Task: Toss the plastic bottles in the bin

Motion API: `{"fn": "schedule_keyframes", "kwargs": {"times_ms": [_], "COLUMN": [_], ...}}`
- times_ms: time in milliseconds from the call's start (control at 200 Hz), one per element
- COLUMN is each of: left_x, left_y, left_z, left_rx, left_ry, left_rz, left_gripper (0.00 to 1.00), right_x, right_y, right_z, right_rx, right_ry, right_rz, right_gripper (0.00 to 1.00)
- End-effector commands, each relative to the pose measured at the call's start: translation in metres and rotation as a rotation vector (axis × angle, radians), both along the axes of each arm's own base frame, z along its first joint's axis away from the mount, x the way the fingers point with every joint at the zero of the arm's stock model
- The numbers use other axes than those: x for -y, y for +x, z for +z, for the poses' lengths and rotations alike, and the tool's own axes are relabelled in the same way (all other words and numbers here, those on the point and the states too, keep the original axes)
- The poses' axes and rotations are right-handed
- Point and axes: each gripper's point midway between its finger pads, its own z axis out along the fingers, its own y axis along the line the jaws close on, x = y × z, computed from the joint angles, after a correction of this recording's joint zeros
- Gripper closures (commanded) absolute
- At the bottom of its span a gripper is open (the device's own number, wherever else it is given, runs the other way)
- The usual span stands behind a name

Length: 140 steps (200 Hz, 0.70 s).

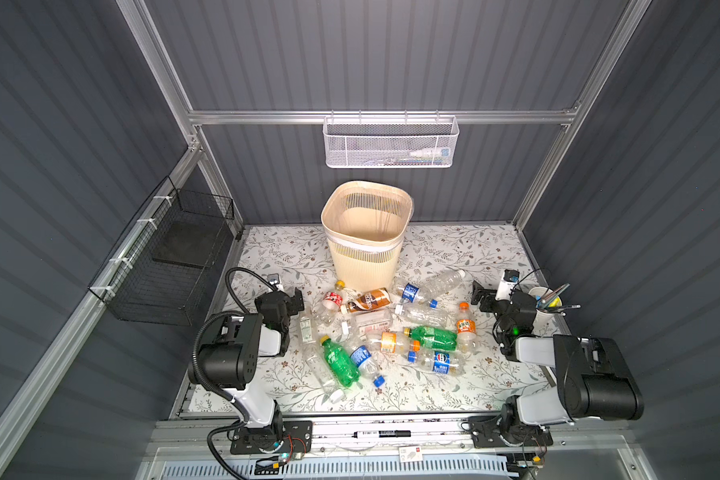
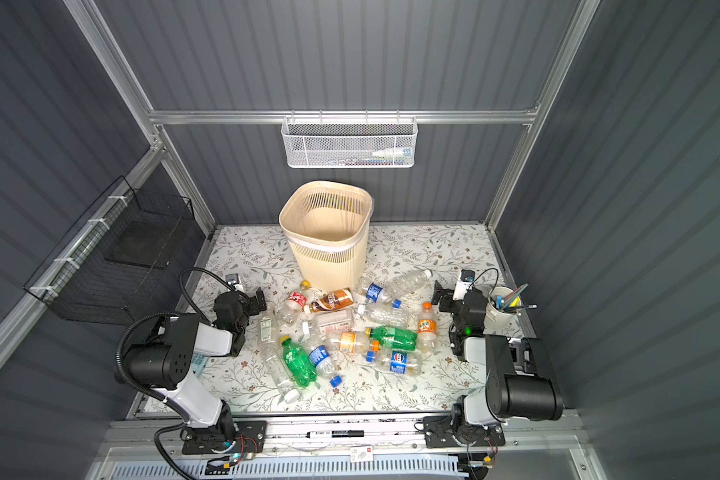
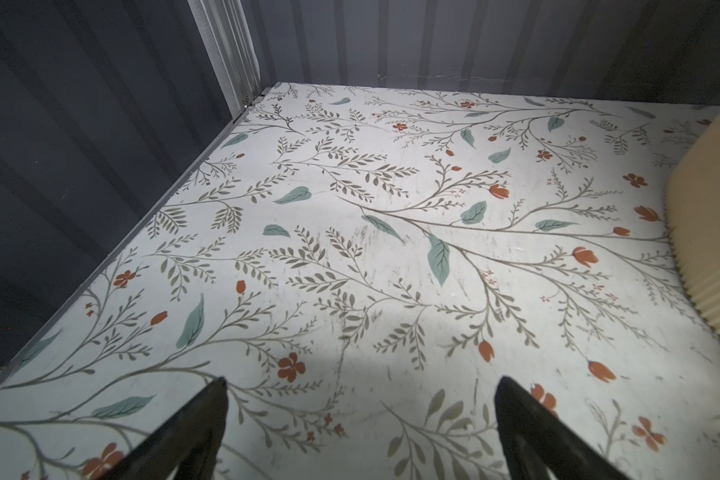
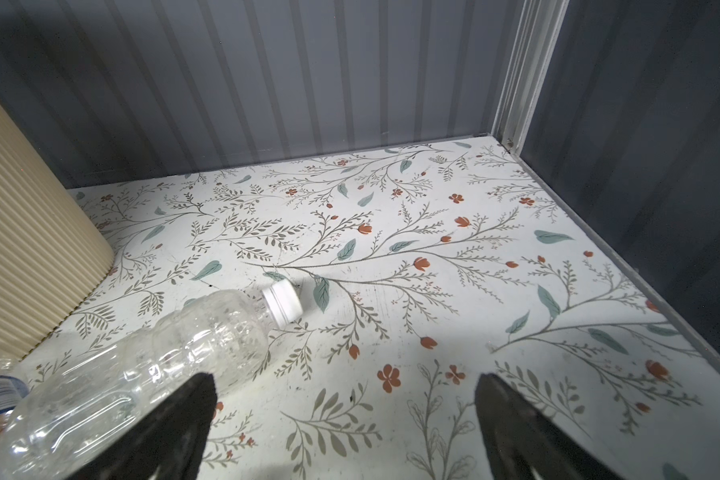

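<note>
The left gripper [image 3: 361, 380] and right gripper [image 4: 345, 376] stood released, empty. The clear white-capped bottle [image 4: 175, 349] lay just beside the right jaws, on the bin [image 4: 26, 249] side, cap pointing away from it

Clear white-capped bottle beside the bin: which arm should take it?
Right. The open right claw faces the bottle, lying close ahead near the bin; the open left claw faces mostly bare table.
</note>
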Motion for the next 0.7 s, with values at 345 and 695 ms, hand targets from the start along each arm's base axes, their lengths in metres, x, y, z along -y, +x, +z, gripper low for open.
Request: {"fn": "schedule_keyframes", "kwargs": {"times_ms": [345,695], "left_x": [-0.023,0.002], "left_y": [-0.004,-0.063], "left_z": [0.083,0.135], "left_rx": [-0.009,-0.323], "left_ry": [-0.029,-0.218], "left_rz": [0.153,0.172], "left_gripper": [0.0,0.0], "right_x": [0.01,-0.029], "right_y": [-0.017,-0.063], "right_z": [0.048,0.065], "right_rx": [-0.15,-0.425], "right_ry": [0.151,0.352], "right_rz": [-0.083,0.028], "right_gripper": [0.01,0.09]}}
